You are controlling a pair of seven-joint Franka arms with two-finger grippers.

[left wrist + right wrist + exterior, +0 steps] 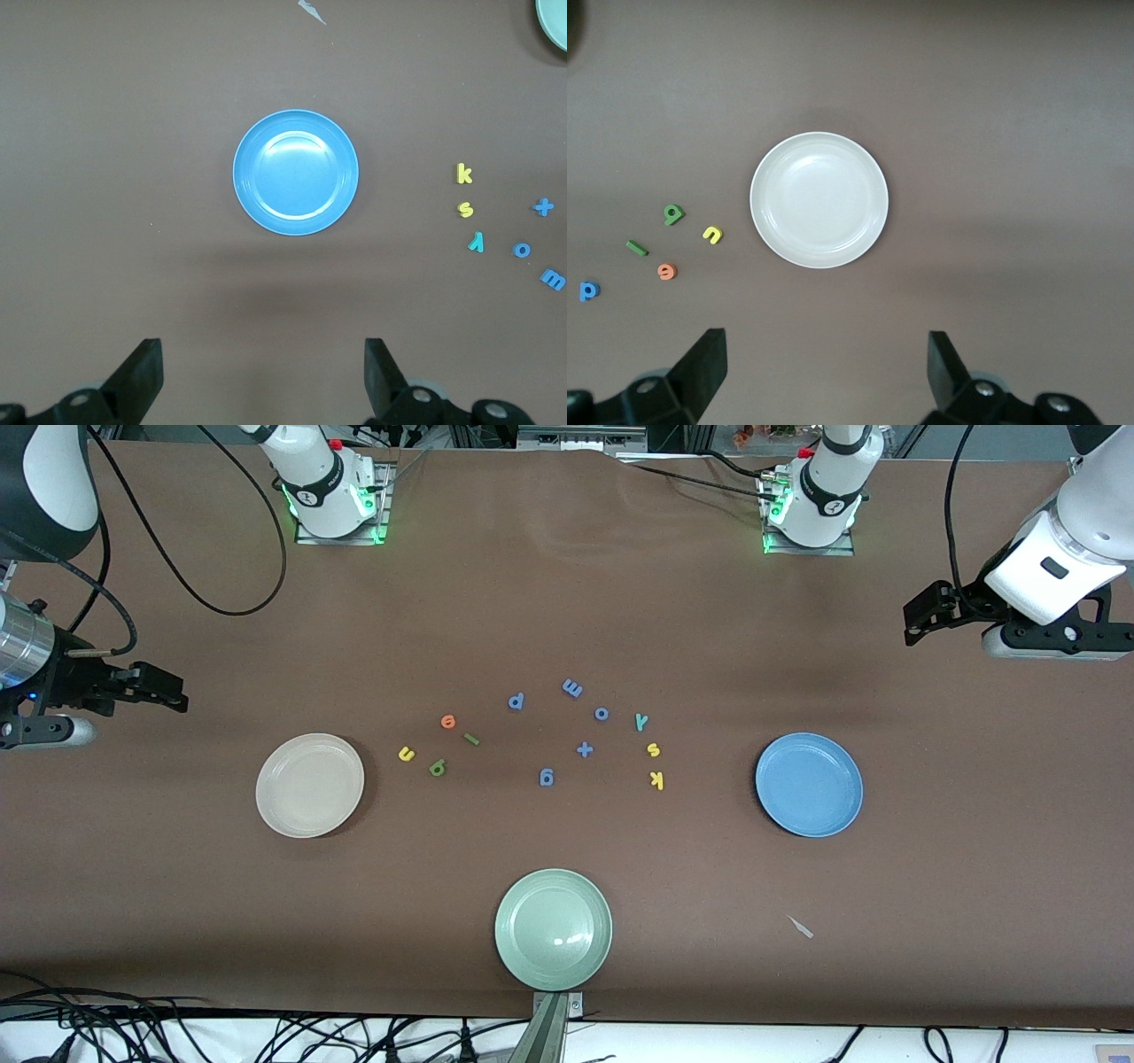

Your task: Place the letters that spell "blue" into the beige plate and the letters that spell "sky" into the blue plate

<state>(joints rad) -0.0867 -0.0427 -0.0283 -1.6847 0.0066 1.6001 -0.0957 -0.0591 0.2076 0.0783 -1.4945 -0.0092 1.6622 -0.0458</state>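
The beige plate (pixel 310 786) (pixel 819 200) lies empty toward the right arm's end. Beside it lie the yellow u (pixel 407 754), green b (pixel 437 767), green l (pixel 471 738) and orange e (pixel 448 721). The blue plate (pixel 809 784) (pixel 296 172) lies empty toward the left arm's end, with the teal y (pixel 641 721), yellow s (pixel 654 749) and yellow k (pixel 656 780) beside it. My left gripper (pixel 926 613) (pixel 264 372) hangs open and empty high over the table's end. My right gripper (pixel 164 691) (pixel 827 367) hangs likewise, open and empty, over its own end.
Several all-blue letters (pixel 584 749) lie between the two letter groups. A pale green plate (pixel 554 929) sits near the front edge. A small pale scrap (pixel 800 926) lies nearer the camera than the blue plate. Cables run along the right arm's end.
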